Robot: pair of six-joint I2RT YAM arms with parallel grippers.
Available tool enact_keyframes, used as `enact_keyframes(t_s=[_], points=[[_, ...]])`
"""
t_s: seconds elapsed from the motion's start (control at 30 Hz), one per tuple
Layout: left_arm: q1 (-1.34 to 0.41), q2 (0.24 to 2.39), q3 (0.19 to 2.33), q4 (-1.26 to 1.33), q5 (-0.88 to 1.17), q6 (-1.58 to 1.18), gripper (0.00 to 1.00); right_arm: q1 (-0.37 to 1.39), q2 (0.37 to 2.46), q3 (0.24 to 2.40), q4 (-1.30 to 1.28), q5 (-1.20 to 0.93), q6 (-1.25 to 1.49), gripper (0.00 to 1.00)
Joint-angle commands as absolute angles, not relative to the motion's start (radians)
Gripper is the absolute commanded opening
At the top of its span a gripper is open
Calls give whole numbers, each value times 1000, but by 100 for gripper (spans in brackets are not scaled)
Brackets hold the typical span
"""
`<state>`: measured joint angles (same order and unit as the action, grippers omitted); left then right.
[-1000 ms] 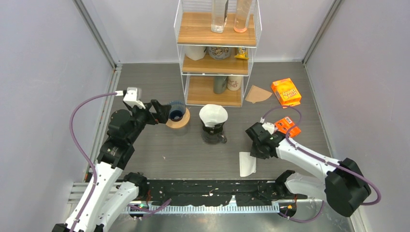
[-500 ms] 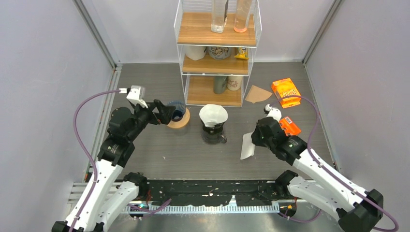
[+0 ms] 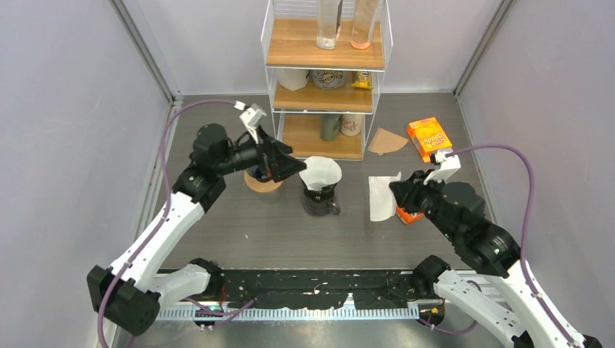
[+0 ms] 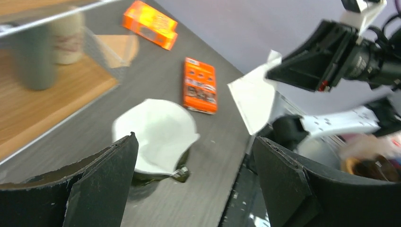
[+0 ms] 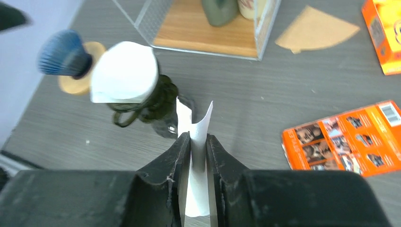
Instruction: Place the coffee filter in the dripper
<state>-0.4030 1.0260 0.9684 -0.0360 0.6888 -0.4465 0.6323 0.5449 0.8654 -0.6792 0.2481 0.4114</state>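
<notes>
The dripper (image 3: 320, 176) stands mid-table on a dark glass carafe, white at the top; it also shows in the left wrist view (image 4: 153, 130) and the right wrist view (image 5: 125, 71). A folded white coffee filter (image 3: 381, 196) hangs above the table to the dripper's right, with my right gripper (image 3: 395, 194) shut on it. The right wrist view shows the paper pinched between both fingers, gripper (image 5: 198, 137) and filter (image 5: 197, 125). My left gripper (image 3: 290, 165) hovers wide open just left of the dripper, empty (image 4: 194, 139).
A wire shelf unit (image 3: 326, 72) with cups and jars stands behind the dripper. A brown paper filter (image 3: 386, 141) and an orange box (image 3: 428, 138) lie at the back right. An orange packet (image 5: 352, 137) lies under the right arm. A blue cup on a wooden coaster (image 5: 64, 59) sits left of the dripper.
My right gripper has lifted the white filter almost straight up off the table. The left arm has swung right, from the blue cup towards the dripper.
</notes>
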Motion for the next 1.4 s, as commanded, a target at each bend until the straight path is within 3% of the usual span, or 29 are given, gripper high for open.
enact_keyframes(t_s=[0.0, 0.27, 0.5, 0.93, 1.37], points=[[-520, 1124, 1078, 14, 847, -442, 99, 637, 525, 951, -672, 115, 327, 25], [-698, 1359, 1282, -96, 953, -397, 97, 637, 564, 966, -532, -65, 322, 25], [-770, 1432, 1336, -179, 943, -336, 92, 637, 593, 997, -483, -149, 320, 26], [-845, 1459, 1380, -217, 949, -311, 52, 636, 648, 1013, -446, -146, 321, 26], [-870, 1464, 1426, -292, 863, -266, 32, 637, 656, 990, -384, -176, 324, 27]])
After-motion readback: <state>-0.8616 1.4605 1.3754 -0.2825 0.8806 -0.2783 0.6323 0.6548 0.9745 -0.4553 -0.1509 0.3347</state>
